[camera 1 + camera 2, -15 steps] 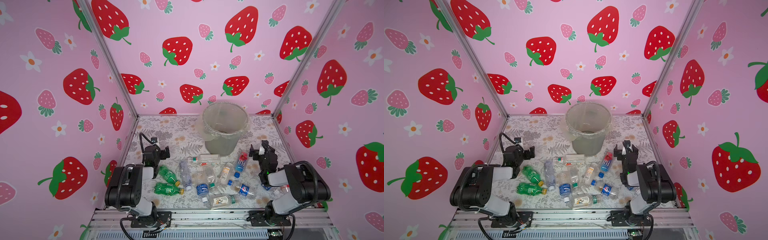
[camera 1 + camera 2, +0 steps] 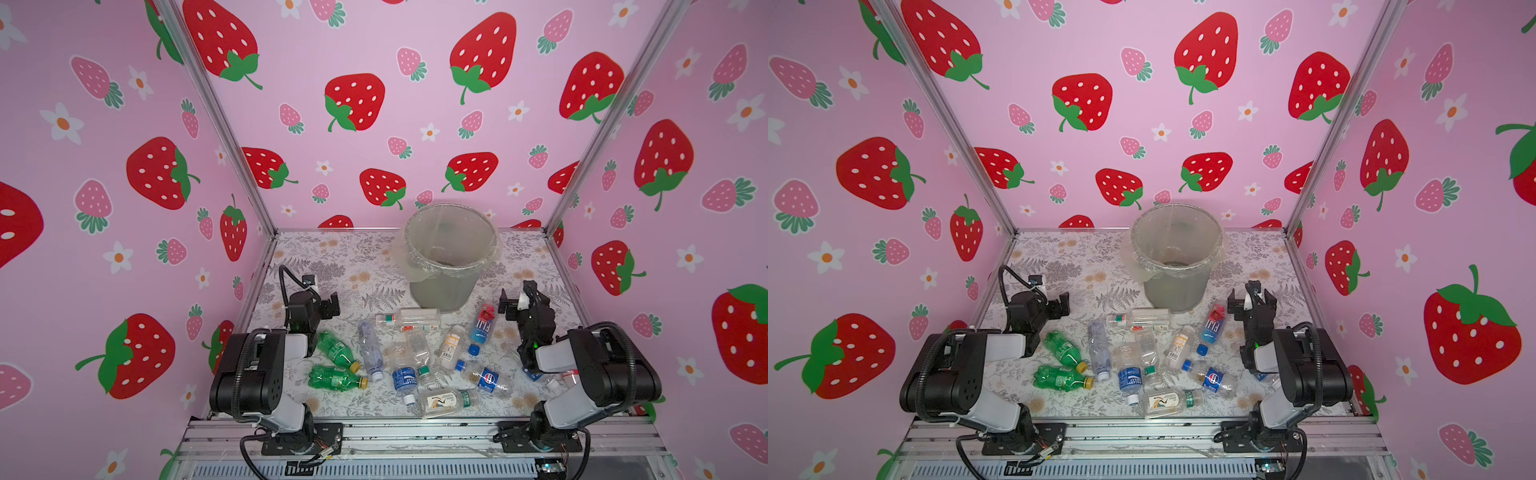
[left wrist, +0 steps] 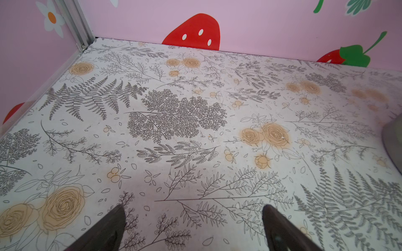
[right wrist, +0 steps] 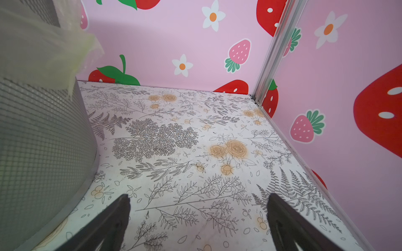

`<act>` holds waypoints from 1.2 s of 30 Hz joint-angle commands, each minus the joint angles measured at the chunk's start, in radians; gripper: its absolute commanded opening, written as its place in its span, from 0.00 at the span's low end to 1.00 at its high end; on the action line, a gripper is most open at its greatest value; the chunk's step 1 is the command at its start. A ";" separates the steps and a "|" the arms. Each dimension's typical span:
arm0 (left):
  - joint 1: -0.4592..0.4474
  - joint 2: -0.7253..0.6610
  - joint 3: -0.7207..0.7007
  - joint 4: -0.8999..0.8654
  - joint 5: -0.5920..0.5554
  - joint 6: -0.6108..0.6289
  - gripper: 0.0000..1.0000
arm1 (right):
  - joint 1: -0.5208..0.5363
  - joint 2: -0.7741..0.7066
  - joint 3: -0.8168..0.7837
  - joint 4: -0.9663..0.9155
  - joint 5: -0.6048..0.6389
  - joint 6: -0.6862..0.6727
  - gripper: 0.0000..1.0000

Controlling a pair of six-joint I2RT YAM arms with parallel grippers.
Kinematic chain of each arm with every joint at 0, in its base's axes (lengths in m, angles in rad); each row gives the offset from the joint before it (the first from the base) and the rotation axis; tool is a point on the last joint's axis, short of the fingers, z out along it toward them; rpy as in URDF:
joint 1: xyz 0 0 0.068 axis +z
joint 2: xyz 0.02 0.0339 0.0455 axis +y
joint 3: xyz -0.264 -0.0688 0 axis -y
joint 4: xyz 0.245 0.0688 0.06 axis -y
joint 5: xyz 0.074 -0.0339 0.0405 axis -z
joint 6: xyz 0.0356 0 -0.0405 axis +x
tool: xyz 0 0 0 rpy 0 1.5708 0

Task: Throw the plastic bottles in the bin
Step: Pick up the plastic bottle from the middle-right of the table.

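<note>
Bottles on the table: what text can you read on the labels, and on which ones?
"FIJI": blue bottle near the bin.
"POCARI SWEAT", only partly legible: blue-label bottle nearer the front.
Round red, white and blue logo, no words: blue-cap bottle.
All other labels, green bottles included: too small or blurred.

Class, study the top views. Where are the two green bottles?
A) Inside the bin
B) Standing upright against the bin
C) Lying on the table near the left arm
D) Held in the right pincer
C: both green bottles lie flat on the table beside the left arm, well apart from the bin.
</note>
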 commanded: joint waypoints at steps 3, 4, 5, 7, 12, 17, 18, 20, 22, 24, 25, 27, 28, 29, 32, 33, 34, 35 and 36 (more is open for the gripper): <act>-0.003 0.001 0.021 0.000 -0.005 0.019 0.99 | -0.004 -0.004 0.011 -0.001 -0.005 -0.009 0.99; -0.002 0.000 0.021 0.000 -0.005 0.019 0.99 | -0.004 -0.003 0.011 -0.002 -0.005 -0.009 0.99; -0.002 0.000 0.020 0.000 -0.005 0.018 0.99 | -0.004 -0.004 0.011 -0.001 -0.005 -0.009 0.99; -0.003 0.001 0.021 0.000 -0.005 0.019 0.99 | -0.004 -0.003 0.012 -0.002 -0.005 -0.009 0.99; -0.002 -0.002 0.019 0.003 -0.005 0.019 0.99 | -0.004 -0.006 0.008 0.000 -0.005 -0.009 0.99; -0.003 -0.005 0.016 0.007 -0.006 0.019 0.99 | -0.001 -0.010 -0.002 0.020 0.008 -0.006 0.99; -0.003 -0.004 0.015 0.007 -0.005 0.019 0.99 | -0.001 -0.013 -0.006 0.026 0.008 -0.006 0.99; -0.003 -0.014 0.017 -0.002 -0.010 0.017 0.99 | -0.001 -0.020 -0.017 0.037 0.015 -0.004 0.99; -0.002 -0.038 0.020 -0.029 -0.034 0.006 0.99 | 0.000 -0.037 -0.023 0.039 0.029 0.003 0.99; -0.002 -0.077 0.025 -0.068 -0.054 -0.004 0.99 | 0.000 -0.077 -0.025 0.011 0.052 0.010 0.99; -0.003 -0.101 0.033 -0.112 -0.064 -0.010 0.99 | 0.001 -0.112 -0.022 -0.026 0.064 0.014 0.99; -0.008 -0.141 0.065 -0.217 -0.099 -0.031 0.99 | 0.001 -0.177 0.007 -0.125 0.114 0.038 0.99; -0.013 -0.156 0.087 -0.266 -0.127 -0.044 0.99 | 0.001 -0.208 0.029 -0.191 0.151 0.059 0.99; -0.020 -0.168 0.102 -0.301 -0.151 -0.052 0.99 | 0.001 -0.249 0.055 -0.273 0.194 0.094 0.99; -0.044 -0.216 0.139 -0.403 -0.262 -0.106 0.99 | 0.001 -0.356 0.125 -0.472 0.214 0.155 0.99; -0.046 -0.239 0.149 -0.436 -0.282 -0.132 0.99 | 0.001 -0.381 0.150 -0.539 0.215 0.177 0.99; -0.047 -0.266 0.158 -0.472 -0.306 -0.162 0.99 | 0.001 -0.406 0.183 -0.618 0.219 0.206 0.99; -0.050 -0.290 0.166 -0.507 -0.328 -0.192 0.99 | 0.000 -0.425 0.215 -0.697 0.218 0.227 0.99; -0.050 -0.313 0.179 -0.551 -0.360 -0.230 0.99 | 0.000 -0.436 0.245 -0.768 0.215 0.251 0.99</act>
